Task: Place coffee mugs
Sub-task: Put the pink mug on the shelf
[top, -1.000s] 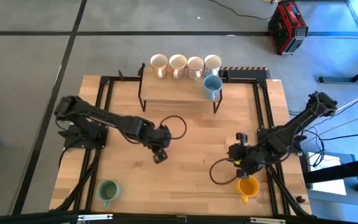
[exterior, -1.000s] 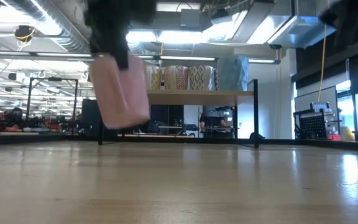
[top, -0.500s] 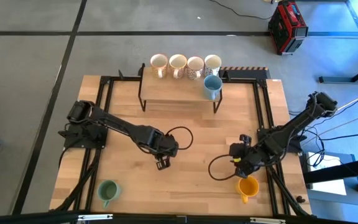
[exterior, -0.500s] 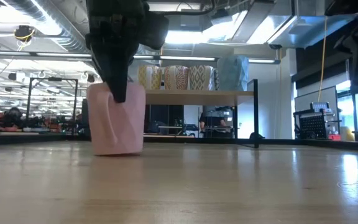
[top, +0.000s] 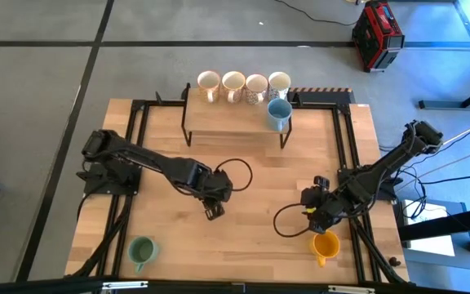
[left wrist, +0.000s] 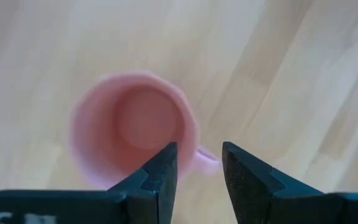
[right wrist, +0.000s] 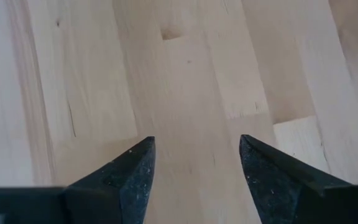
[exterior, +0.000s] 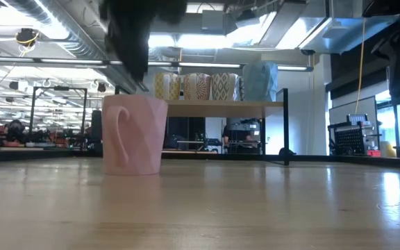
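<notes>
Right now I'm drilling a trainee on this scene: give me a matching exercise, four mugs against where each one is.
Mugs:
1. pink mug
2. blue mug
3. green mug
4. orange mug

Places:
A. table's near-left corner
B. on the shelf, in front of the mug row
C. mid-table, under the left gripper
D. near edge, by the right gripper

Pairs: 1-C, 2-B, 3-A, 4-D

A red case [top: 377, 35] lies on the grey floor beyond the wooden table [top: 251, 229].
</notes>
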### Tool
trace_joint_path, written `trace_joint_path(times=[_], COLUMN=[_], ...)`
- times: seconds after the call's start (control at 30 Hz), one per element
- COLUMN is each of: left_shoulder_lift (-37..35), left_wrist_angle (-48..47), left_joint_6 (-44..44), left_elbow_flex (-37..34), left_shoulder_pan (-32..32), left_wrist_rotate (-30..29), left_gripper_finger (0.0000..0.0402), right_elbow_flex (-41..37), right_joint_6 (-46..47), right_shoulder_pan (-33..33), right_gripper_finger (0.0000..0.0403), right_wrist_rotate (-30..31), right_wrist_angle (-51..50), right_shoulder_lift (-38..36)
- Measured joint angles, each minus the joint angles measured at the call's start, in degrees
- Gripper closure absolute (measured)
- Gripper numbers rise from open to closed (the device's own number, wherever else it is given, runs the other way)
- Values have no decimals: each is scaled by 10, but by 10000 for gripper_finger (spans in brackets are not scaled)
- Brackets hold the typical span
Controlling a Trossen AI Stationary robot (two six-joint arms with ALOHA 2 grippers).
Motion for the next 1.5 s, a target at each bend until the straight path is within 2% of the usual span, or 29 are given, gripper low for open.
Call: trace_joint_path(times=[0.1,0.23,0.3,0.37,0.43,0.53,0.6,0.7,0.83,0.9,1.0,1.13,1.37,1.5], left_shoulder_lift=[-29,-57,-59,-53,-46,-44,-44,-44,-44,-44,-44,-24,52,61], left_wrist_angle=[-11,4,6,21,38,45,40,32,43,67,123,228,246,203], left_joint_6=[-69,-216,-295,-364,-398,-405,-421,-428,-428,-427,-427,-427,-426,-438], left_elbow_flex=[28,21,9,-9,-26,-41,-47,-50,-74,-92,-128,-185,-187,-179], left_shoulder_pan=[-28,-115,-166,-210,-236,-245,-237,-216,-191,-189,-204,-233,-240,-238], left_wrist_rotate=[-63,-222,-312,-378,-414,-457,-455,-420,-351,-337,-354,-422,-461,-449], left_gripper_finger=[282,282,282,282,282,282,281,270,237,221,208,209,211,211], right_elbow_flex=[0,0,0,0,0,0,0,0,0,0,0,0,-14,-20], right_joint_6=[-14,-26,-31,-40,-50,-70,-79,-86,-88,-88,-89,-91,-100,-90], right_shoulder_pan=[0,0,0,0,0,0,0,0,0,0,0,0,0,0], right_gripper_finger=[180,180,180,180,180,180,180,180,180,180,180,180,180,180], right_wrist_rotate=[0,1,1,4,9,21,21,23,16,10,10,13,11,-13], right_wrist_angle=[0,-1,-1,-2,-3,-4,-4,-4,-9,-10,-17,-22,-22,-23], right_shoulder_lift=[0,0,0,0,0,0,0,0,0,0,0,0,0,0])
